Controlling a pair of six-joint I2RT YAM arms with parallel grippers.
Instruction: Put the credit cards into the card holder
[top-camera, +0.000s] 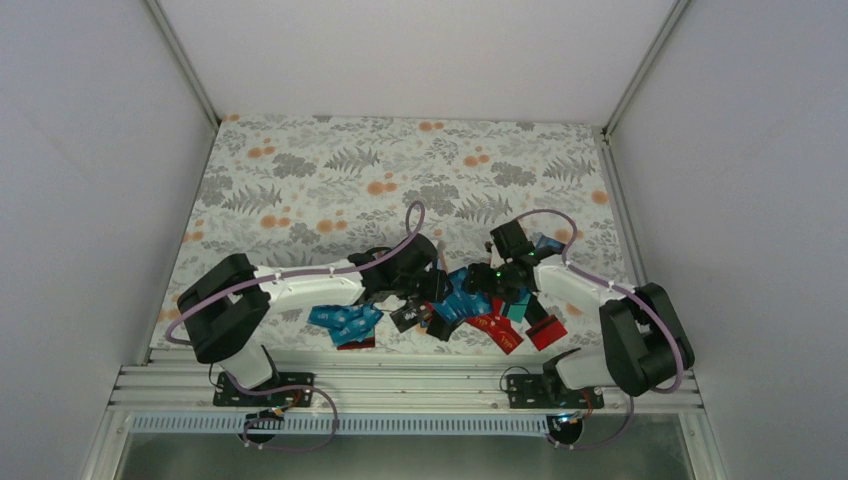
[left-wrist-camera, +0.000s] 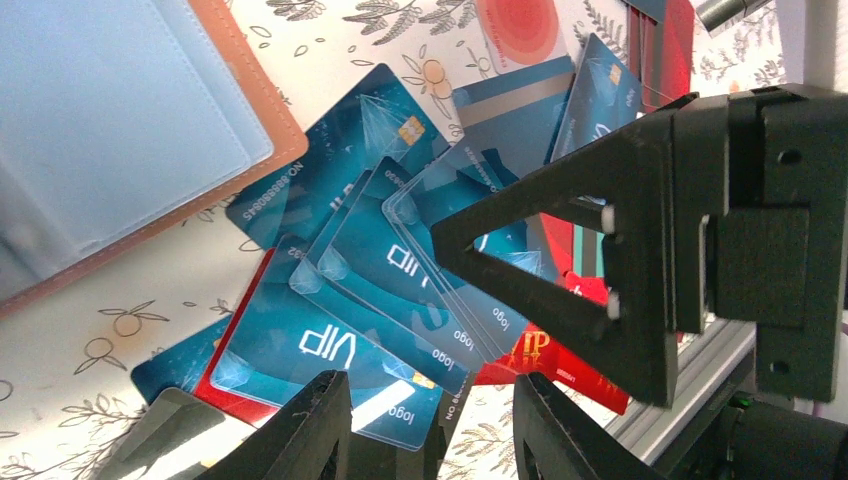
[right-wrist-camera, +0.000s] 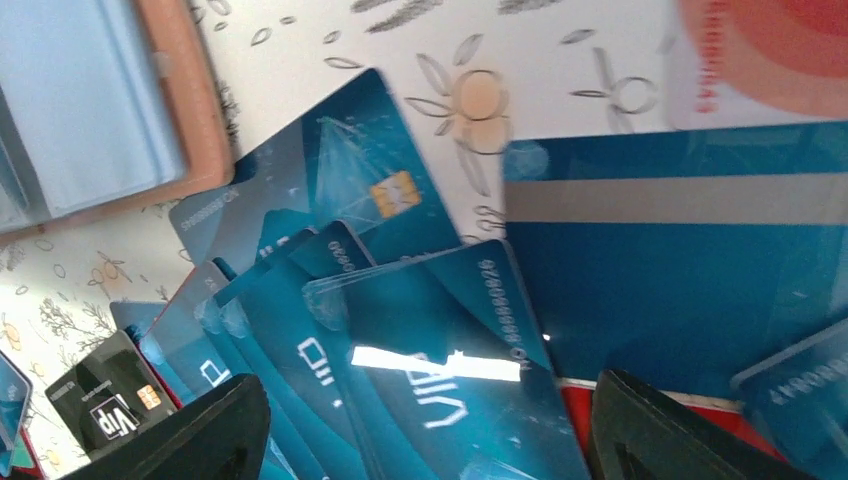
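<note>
A fan of teal and blue credit cards (left-wrist-camera: 390, 270) lies on the floral table, with red cards (left-wrist-camera: 560, 360) beneath. The tan-pink card holder (left-wrist-camera: 240, 180) lies open at the upper left of the left wrist view, its clear pockets showing; it also shows in the right wrist view (right-wrist-camera: 185, 110). My left gripper (left-wrist-camera: 432, 435) is open just above the near edge of the fan. My right gripper (right-wrist-camera: 430, 440) is wide open over the teal cards (right-wrist-camera: 450, 340); one of its fingers (left-wrist-camera: 545, 265) hangs over the fan. A black VIP card (right-wrist-camera: 110, 405) lies to the side.
In the top view both grippers (top-camera: 415, 280) (top-camera: 492, 278) meet over the card pile (top-camera: 460, 300) near the table's front. More teal cards (top-camera: 345, 320) lie to the left, red cards (top-camera: 545, 330) to the right. The metal rail (top-camera: 400, 385) runs along the near edge.
</note>
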